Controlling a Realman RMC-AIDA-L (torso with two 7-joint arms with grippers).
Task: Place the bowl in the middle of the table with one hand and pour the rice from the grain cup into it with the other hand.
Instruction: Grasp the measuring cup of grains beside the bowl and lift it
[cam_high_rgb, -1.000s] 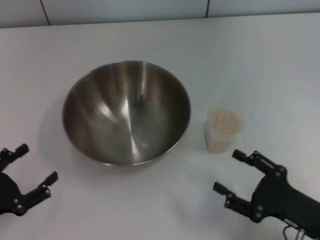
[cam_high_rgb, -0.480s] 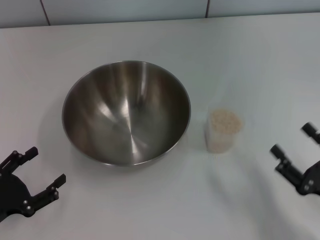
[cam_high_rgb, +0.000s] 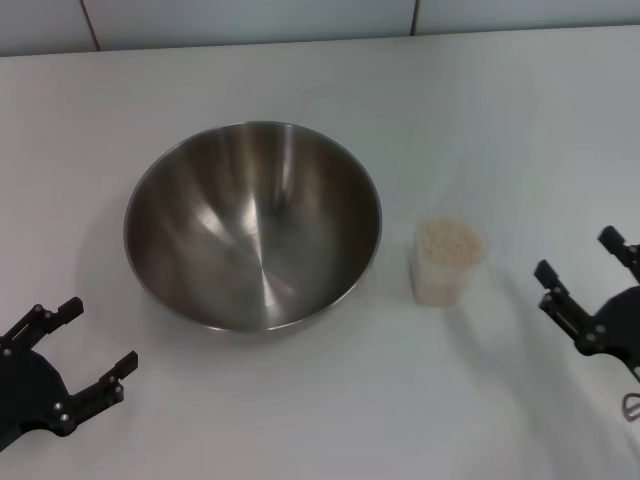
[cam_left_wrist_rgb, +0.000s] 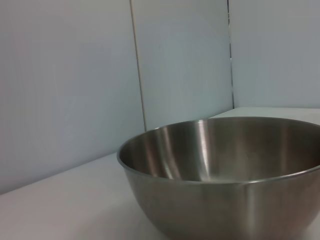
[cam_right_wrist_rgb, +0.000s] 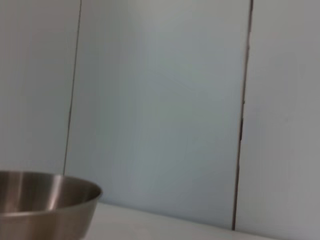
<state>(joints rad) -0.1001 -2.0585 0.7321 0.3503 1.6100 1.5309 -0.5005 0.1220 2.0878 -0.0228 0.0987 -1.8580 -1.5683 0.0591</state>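
Observation:
The large steel bowl (cam_high_rgb: 252, 225) stands empty on the white table (cam_high_rgb: 320, 80), a little left of centre. It also shows in the left wrist view (cam_left_wrist_rgb: 225, 175) and the right wrist view (cam_right_wrist_rgb: 45, 202). The clear grain cup (cam_high_rgb: 447, 262), full of beige rice (cam_high_rgb: 449, 241), stands upright just right of the bowl. My left gripper (cam_high_rgb: 85, 338) is open and empty at the front left, short of the bowl. My right gripper (cam_high_rgb: 580, 255) is open and empty at the right edge, to the right of the cup.
A grey panelled wall (cam_high_rgb: 250, 20) runs along the table's far edge. Bare tabletop lies in front of the bowl and cup and behind them.
My right gripper has swung from in front of the cup out to the right edge. My left gripper has crept slightly right and forward. Bowl and cup have not moved.

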